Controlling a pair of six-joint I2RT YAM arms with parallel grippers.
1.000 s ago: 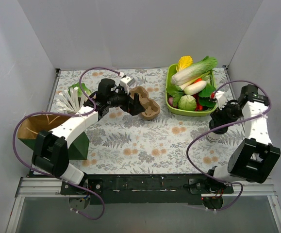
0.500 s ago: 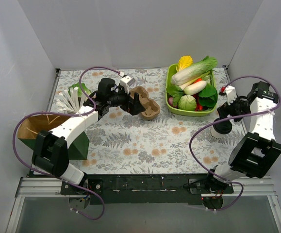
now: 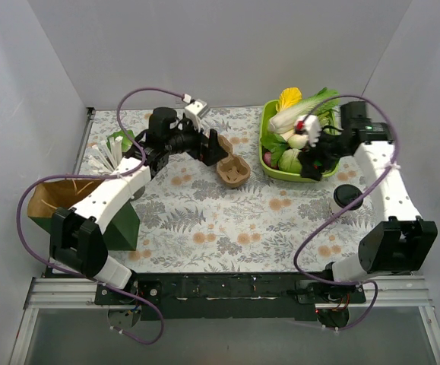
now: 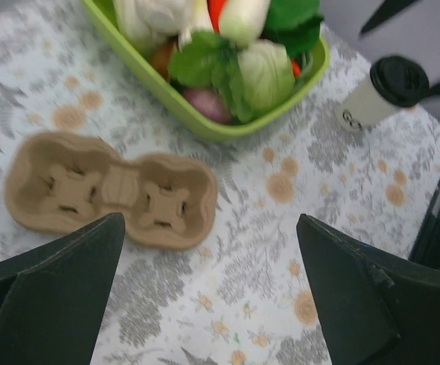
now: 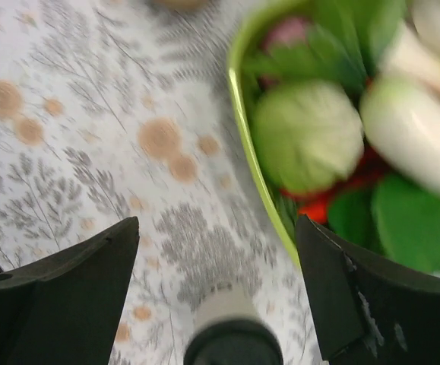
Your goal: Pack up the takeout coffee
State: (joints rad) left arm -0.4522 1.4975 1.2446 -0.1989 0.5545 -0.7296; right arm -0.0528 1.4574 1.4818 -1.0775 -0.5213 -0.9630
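The takeout coffee [image 3: 347,198], a small white cup with a black lid, stands upright on the flowered cloth at the right, with nothing holding it. It also shows as the coffee [image 4: 383,90] and, blurred, as the coffee [image 5: 231,334] at the bottom edge of the right wrist view. My right gripper [image 3: 311,161] hangs open to the coffee's back left, over the near corner of the green tray; the right gripper [image 5: 218,224] holds nothing. My left gripper [image 3: 208,147] is open above the far end of the brown carrier [image 3: 233,171]. In its own wrist view the left gripper [image 4: 210,224] is empty.
The green tray [image 3: 266,163] is piled with vegetables at the back right. A paper bag [image 3: 52,199], dark green outside and brown inside, stands open at the left. A cup of white utensils [image 3: 115,156] is behind it. The carrier [image 4: 109,190] lies flat on the cloth.
My right arm has swung from over the coffee to the back left, up over the tray's corner, leaving the cup uncovered. The left gripper has drawn back and up from the carrier.
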